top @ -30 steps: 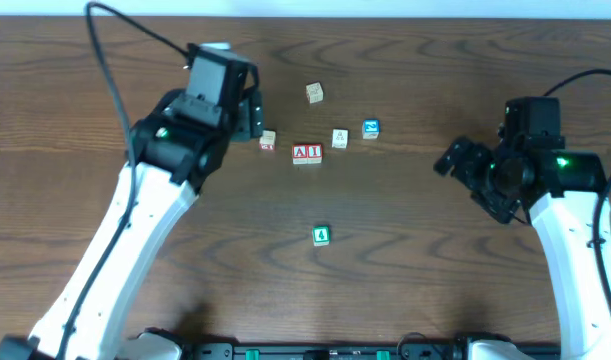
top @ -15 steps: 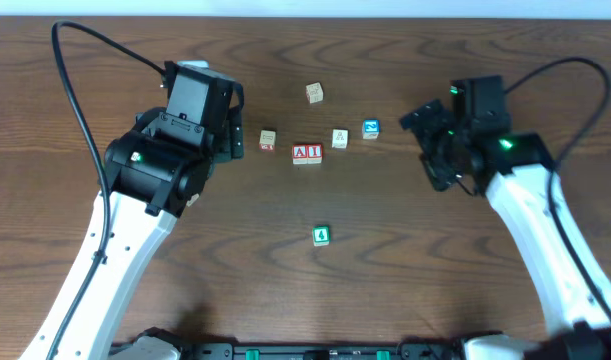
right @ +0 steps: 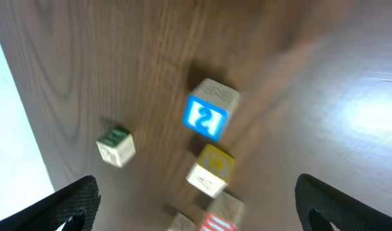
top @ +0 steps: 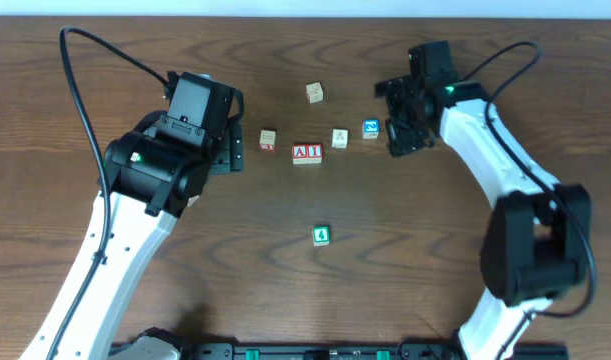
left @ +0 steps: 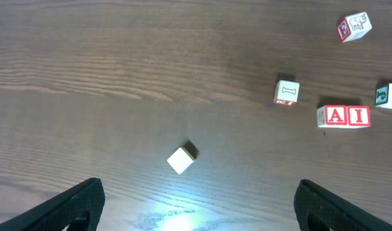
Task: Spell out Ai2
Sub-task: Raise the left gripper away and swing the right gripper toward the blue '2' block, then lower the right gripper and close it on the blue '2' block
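Two joined red-lettered blocks reading A I [top: 306,153] lie at table centre; they also show in the left wrist view [left: 346,116]. A blue block marked 2 [top: 370,129] lies to their right, with a pale block [top: 339,138] between. My right gripper [top: 394,130] is open just right of the blue 2 block, which shows in the right wrist view [right: 210,112] ahead of the open jaws [right: 199,215]. My left gripper [top: 232,150] is open and empty, left of the row. Its jaws [left: 199,212] sit near a plain white block [left: 181,160].
A small block with a red mark [top: 268,140] lies left of the A I pair. Another block [top: 315,93] lies farther back and a green block [top: 321,235] lies nearer the front. The table's far edge [top: 305,16] runs close behind the right arm.
My right arm has swung from the right side up and left to just beside the blue 2 block. My left arm drew back to the left, then held still.
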You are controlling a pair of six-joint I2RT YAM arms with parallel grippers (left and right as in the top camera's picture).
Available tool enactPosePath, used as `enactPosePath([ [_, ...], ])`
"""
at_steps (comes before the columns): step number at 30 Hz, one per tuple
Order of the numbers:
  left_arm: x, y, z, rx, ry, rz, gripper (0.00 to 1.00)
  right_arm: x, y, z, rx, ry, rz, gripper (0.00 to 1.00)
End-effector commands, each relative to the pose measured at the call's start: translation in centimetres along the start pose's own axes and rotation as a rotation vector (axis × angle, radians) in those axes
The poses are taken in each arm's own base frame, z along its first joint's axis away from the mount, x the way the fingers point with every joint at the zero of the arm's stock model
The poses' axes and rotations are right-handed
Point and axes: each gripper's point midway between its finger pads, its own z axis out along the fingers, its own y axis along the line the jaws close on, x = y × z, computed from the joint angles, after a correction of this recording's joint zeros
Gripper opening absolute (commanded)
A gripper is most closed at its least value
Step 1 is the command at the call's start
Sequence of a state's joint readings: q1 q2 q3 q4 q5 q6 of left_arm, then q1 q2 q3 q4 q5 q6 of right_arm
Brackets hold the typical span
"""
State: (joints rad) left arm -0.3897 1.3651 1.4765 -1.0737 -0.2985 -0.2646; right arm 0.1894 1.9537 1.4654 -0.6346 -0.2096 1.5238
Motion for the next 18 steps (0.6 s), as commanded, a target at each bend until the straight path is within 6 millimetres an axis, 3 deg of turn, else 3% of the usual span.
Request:
enactPosePath([
  [1,-0.1,0.1,-0.4,0.006,-0.009,-0.012,0.95,0.9,0.5,1.5,0.002,0.047,0.077,0.96],
  [6,-0.2,0.1,-0.4,0.006,-0.009,-0.012,0.95,0.6,0.2,3.5,0.011,0.056,0.101,0.96],
  [18,-0.2,0.1,-0.4,0.007,-0.012,-0.013,0.96,0.4,-0.7,5.0,0.043,0.012,0.089,0.93],
])
